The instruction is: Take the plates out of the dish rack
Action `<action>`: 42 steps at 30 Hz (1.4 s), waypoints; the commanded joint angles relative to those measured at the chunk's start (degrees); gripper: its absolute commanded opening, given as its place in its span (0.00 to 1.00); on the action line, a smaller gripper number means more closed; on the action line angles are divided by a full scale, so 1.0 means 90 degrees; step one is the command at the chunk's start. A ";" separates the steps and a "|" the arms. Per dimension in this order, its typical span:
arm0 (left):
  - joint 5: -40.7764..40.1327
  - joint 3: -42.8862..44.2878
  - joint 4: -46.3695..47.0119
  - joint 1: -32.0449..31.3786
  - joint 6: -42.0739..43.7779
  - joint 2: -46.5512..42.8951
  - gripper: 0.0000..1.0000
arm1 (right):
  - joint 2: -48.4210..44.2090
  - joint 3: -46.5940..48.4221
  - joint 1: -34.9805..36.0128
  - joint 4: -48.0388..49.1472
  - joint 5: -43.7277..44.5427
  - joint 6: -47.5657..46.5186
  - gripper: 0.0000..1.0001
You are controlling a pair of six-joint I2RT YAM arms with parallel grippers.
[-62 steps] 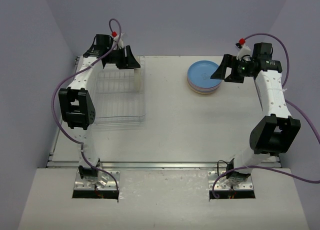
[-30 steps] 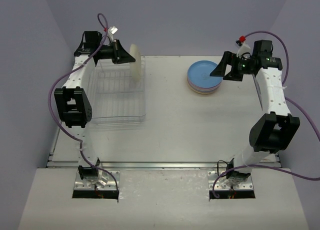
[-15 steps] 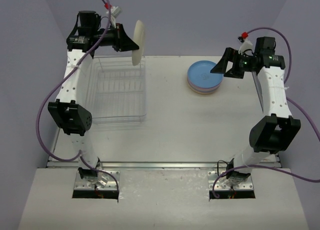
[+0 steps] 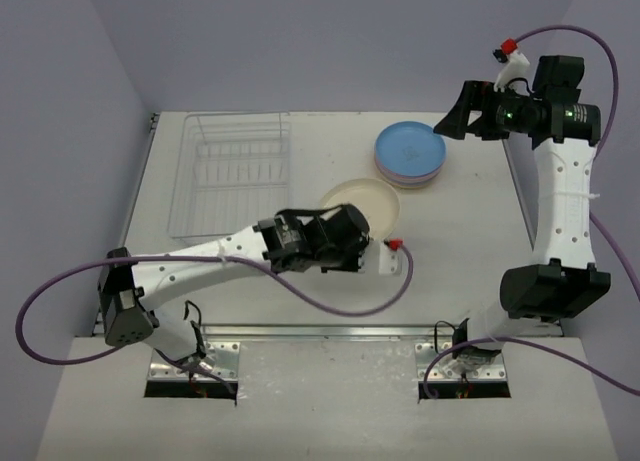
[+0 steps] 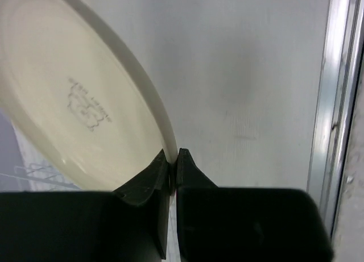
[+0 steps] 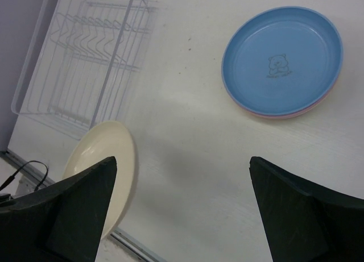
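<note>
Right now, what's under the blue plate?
Under the blue plate, only the rims of a pink plate and more plates below it show along one edge. The rest of those plates is covered.

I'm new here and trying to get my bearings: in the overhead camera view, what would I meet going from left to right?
dish rack → cream plate → blue-topped plate stack → right gripper
</note>
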 commanded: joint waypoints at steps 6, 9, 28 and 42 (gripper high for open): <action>-0.3780 -0.1961 0.1671 -0.1823 0.2547 -0.0866 0.00 | -0.0589 -0.1097 0.1638 -0.0627 0.0638 -0.1718 0.95; -0.3965 -0.2182 0.1976 -0.2143 0.2787 -0.0883 0.00 | -0.0900 -0.1866 0.2360 -0.0332 0.1073 -0.1820 0.93; -0.4123 -0.2301 0.2076 -0.2390 0.2730 -0.0755 0.00 | -0.0836 -0.2673 0.3033 0.0249 0.1974 -0.2065 0.00; -0.4041 -0.1569 0.2019 -0.1026 0.1581 -0.1170 1.00 | 0.0615 -0.0814 0.0604 0.0572 0.1562 -0.1203 0.00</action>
